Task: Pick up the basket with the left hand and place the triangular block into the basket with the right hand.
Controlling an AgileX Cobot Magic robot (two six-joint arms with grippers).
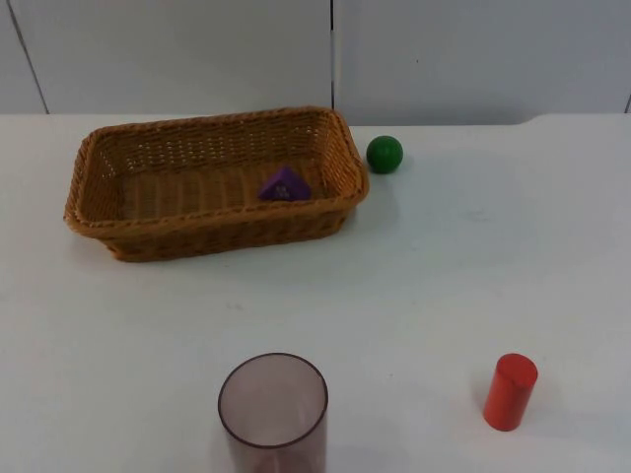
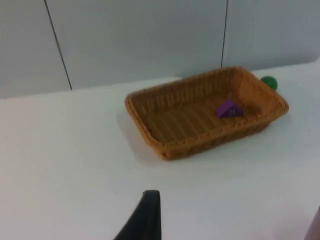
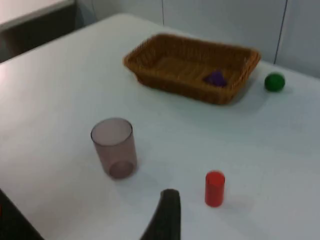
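The purple triangular block (image 1: 285,184) lies inside the wicker basket (image 1: 212,230), toward its right end. The basket rests on the white tabletop (image 1: 424,276), near the partition wall. A green ball (image 1: 385,154) sits just beside the basket's right rim. A translucent cup (image 1: 273,409) and a red cylinder (image 1: 510,391) stand well apart at the near edge. Each wrist view shows one black fingertip of its tool above the tabletop: left tool (image 2: 145,220), right tool (image 3: 165,217). Whether either tool is released or clenched cannot be told.

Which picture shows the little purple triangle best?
The top view: the purple triangular block lies plainly inside the wicker basket, near its end by the green ball. The left wrist view shows it farther off, and the right wrist view shows it dimmer still.
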